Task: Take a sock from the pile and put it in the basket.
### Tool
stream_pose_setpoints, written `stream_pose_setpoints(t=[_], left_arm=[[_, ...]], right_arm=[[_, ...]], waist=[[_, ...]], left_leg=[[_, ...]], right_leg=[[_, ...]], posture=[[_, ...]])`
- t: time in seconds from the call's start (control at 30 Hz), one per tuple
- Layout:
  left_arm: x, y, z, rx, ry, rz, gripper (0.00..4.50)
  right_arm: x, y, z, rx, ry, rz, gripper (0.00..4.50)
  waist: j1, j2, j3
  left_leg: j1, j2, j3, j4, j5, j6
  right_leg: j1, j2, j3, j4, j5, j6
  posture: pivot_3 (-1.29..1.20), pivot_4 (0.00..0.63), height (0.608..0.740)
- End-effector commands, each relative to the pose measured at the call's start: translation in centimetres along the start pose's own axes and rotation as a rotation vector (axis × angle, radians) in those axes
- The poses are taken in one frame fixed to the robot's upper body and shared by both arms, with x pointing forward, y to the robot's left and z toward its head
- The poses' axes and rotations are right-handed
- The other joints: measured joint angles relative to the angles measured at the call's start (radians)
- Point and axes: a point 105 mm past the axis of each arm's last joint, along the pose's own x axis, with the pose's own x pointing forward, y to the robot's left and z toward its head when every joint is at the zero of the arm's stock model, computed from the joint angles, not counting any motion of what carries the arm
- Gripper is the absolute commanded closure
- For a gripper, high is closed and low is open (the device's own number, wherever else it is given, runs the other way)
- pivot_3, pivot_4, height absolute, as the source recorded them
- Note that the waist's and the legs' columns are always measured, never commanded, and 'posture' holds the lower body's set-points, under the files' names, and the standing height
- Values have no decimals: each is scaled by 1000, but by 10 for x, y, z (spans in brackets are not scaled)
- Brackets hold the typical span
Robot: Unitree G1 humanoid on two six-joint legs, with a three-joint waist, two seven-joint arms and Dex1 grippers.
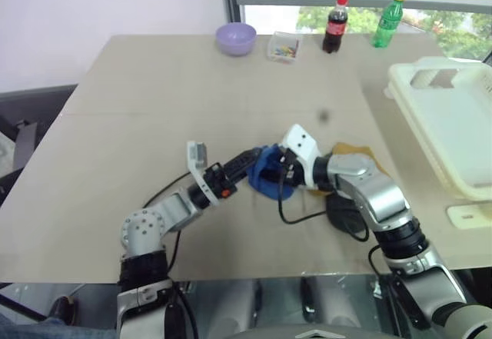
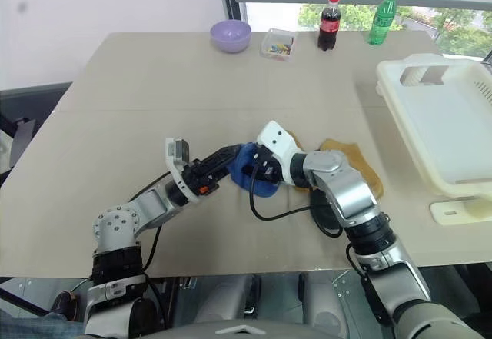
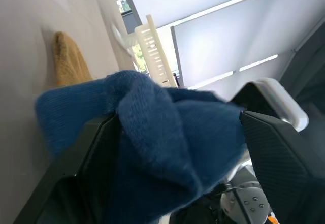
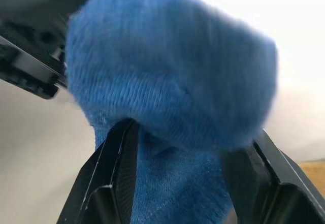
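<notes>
blue sock [image 1: 270, 176] bunched between both grippers' fingers, left [image 1: 254, 160], right [image 1: 283, 171]

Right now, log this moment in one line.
soft royal-blue sock: between both end effectors | left end effector, right end effector: at sock | cream-white slotted plastic basket: no sock visible

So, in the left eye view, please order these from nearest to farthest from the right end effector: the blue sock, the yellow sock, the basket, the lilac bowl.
1. Blue sock: between the right end effector's fingers, at the table's middle.
2. Yellow sock: just behind the right arm.
3. Basket: at the table's right edge.
4. Lilac bowl: at the far edge, left of the bottles.
</notes>
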Motion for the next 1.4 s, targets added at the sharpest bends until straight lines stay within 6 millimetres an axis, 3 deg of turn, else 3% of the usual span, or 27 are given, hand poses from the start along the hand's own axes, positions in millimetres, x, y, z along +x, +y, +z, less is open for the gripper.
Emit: stream_pose_setpoints(t=[0.03,0.2,0.5,0.7,0.93,1.17,1.23,1.4], left_arm=[[-1,-11,6,23,-7,-39,549],[-7,-15,8,29,-12,-46,549],[-7,-14,-2,29,24,-34,549],[-3,-18,-4,39,46,-58,501],[4,-12,-16,56,123,-44,501],[14,5,-29,64,203,-9,501],[15,8,-27,62,193,-9,501],[15,8,-28,61,199,-20,501]], right_arm=[[1,9,0,-25,-14,11,2008],[4,10,-2,-41,-40,-8,2008],[-13,11,1,-75,-54,1,2008],[-22,8,-5,-59,-26,-23,52],[-45,-7,-8,-45,-20,-116,52],[-68,5,0,57,-117,-60,52],[-69,11,2,75,-132,-29,52],[-49,7,2,104,-136,-74,52]], waist=[[-1,0,0],[-2,0,1],[1,-1,1],[1,-1,1],[2,-1,1],[6,-2,1],[2,-2,1],[1,-2,1]], left_leg=[[0,0,0,0,0,0],[0,0,1,0,0,0],[0,0,1,0,0,0],[0,0,1,1,0,1],[0,0,1,1,0,0],[0,0,1,1,-2,4],[0,0,1,1,-2,4],[1,1,2,1,-2,4]], right_leg=[[0,0,0,0,0,0],[0,0,1,0,0,0],[0,0,1,0,0,0],[0,0,0,0,0,0],[0,0,1,0,0,0],[1,0,1,0,0,0],[1,0,1,0,0,0],[1,1,1,1,0,1]], posture=[[0,150,735],[0,150,735],[0,150,735],[0,150,735],[0,150,735],[0,150,735],[0,150,735],[0,150,735]])
